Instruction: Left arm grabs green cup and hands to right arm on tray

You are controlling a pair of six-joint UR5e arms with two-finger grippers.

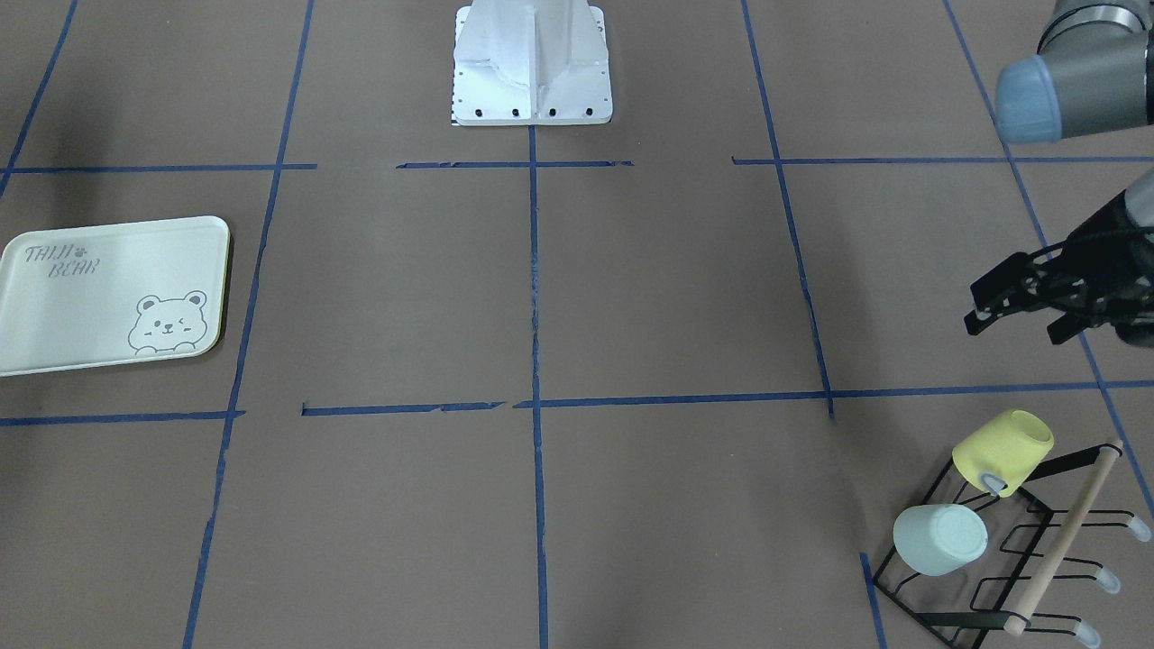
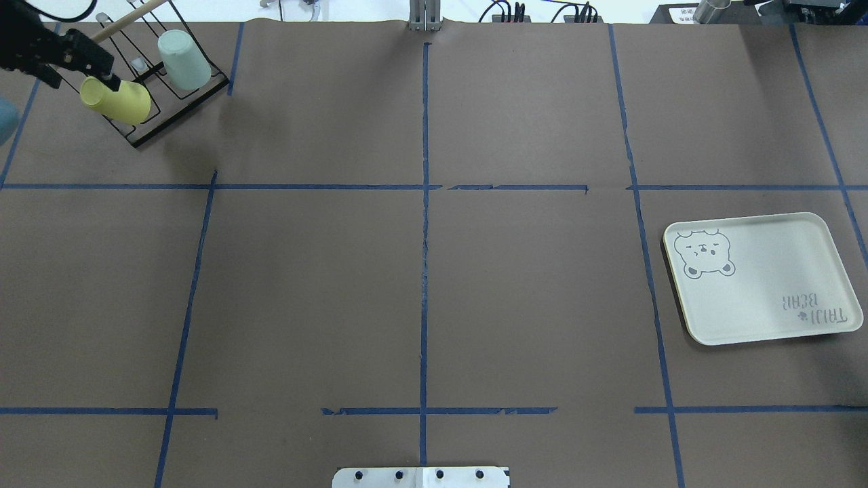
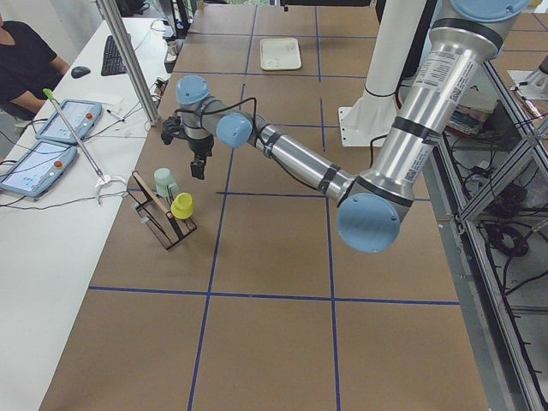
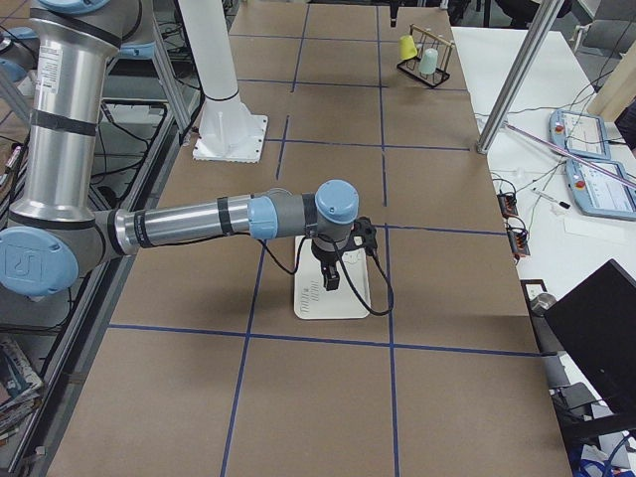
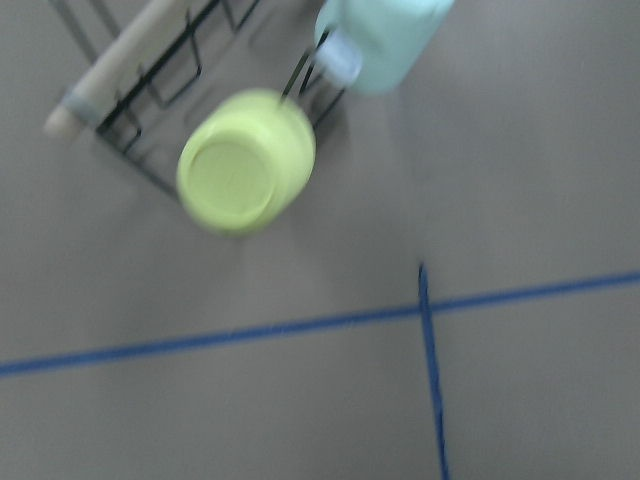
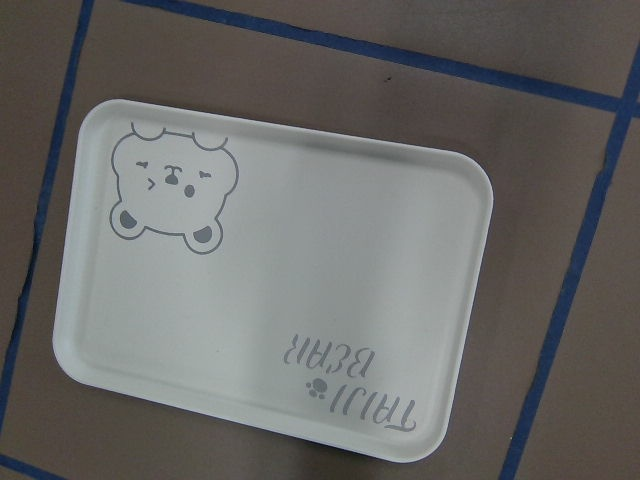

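We take the black wire rack (image 1: 957, 619) with its wooden handle (image 1: 1064, 532) as our marker. The green cup (image 1: 939, 539) hangs tilted and mouth-down on one of the rack's prongs, its closed base turned outward. The yellow-green cup (image 1: 1002, 451) sits on the neighbouring prong just beside it.

The left gripper (image 1: 1014, 329) hovers near the rack, on the yellow-green cup's side, with its fingers apart and nothing between them. From overhead one fingertip overlaps that cup's rim, and we cannot tell whether it touches; the front-facing view shows it clear of both cups. The arm is cut off at the frame edge in both views.

The left wrist view is blurred. It shows the yellow-green cup's base whole, while the green cup is cropped by the top edge.

The tray (image 1: 108, 297) lies well apart from the rack, at the far end of the table, and the front-facing frame clips its edge. The right gripper (image 4: 331, 278) hangs over the tray and hides part of it in the exterior right view. Its fingers stand wide open.
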